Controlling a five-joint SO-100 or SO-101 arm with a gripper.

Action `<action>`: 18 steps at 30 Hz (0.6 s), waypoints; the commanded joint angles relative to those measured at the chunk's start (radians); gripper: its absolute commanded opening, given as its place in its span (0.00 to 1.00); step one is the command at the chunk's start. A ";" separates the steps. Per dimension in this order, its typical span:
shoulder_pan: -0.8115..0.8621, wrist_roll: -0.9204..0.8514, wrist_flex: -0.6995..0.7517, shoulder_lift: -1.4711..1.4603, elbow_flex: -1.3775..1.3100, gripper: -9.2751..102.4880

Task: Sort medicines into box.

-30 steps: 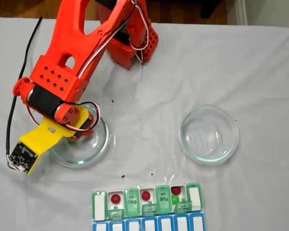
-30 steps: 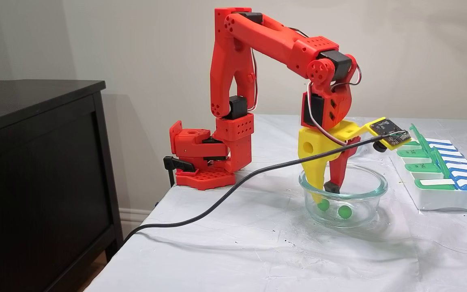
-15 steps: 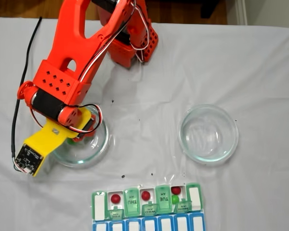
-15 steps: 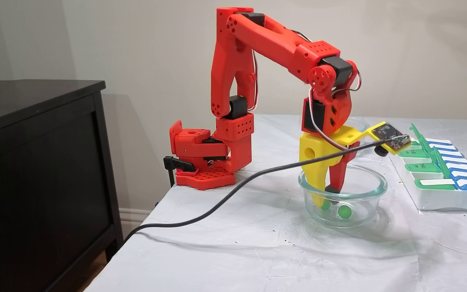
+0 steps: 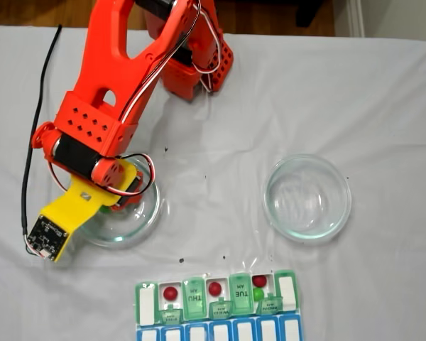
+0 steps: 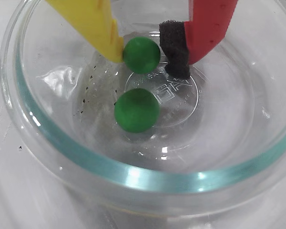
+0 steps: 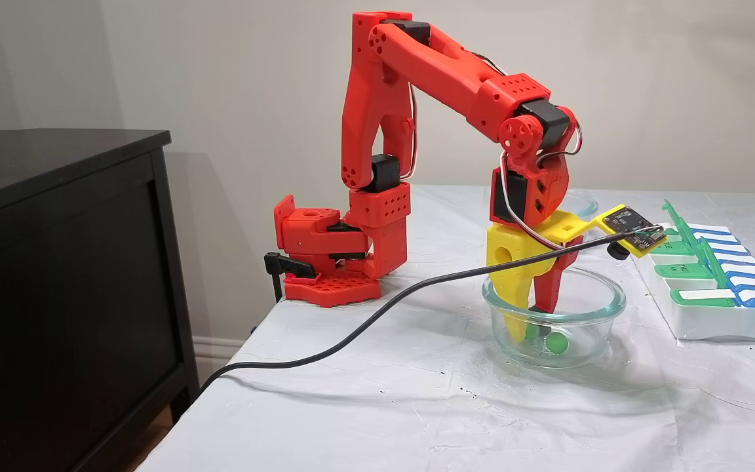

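Look at the green ball (image 6: 141, 55) low in the glass dish (image 6: 133, 176), right between the two fingers of the tool (image 6: 147, 59). Tool narrow, not yet tight: yellow finger touching the ball, black pad on the red finger just beside it. Squeeze slowly, so as not to pop the round, likely slippy ball away. Keep clear of the second green ball (image 6: 136, 109) nearby. Lift straight up over the rim, then carry across the bench (image 5: 383, 106) to the box (image 5: 145, 305), with red balls (image 5: 170, 292) already in its open cells
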 commanded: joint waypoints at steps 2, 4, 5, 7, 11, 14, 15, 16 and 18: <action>0.012 -0.003 -0.017 0.025 0.015 0.17; 0.011 0.006 -0.029 0.029 0.026 0.09; 0.011 0.011 -0.037 0.034 0.032 0.08; 0.009 0.015 -0.057 0.051 0.048 0.08; 0.009 0.017 -0.075 0.071 0.067 0.08; 0.009 0.018 -0.084 0.081 0.083 0.08; 0.009 0.020 -0.084 0.084 0.086 0.08; 0.008 0.021 -0.084 0.089 0.087 0.08; 0.000 0.023 -0.066 0.109 0.089 0.08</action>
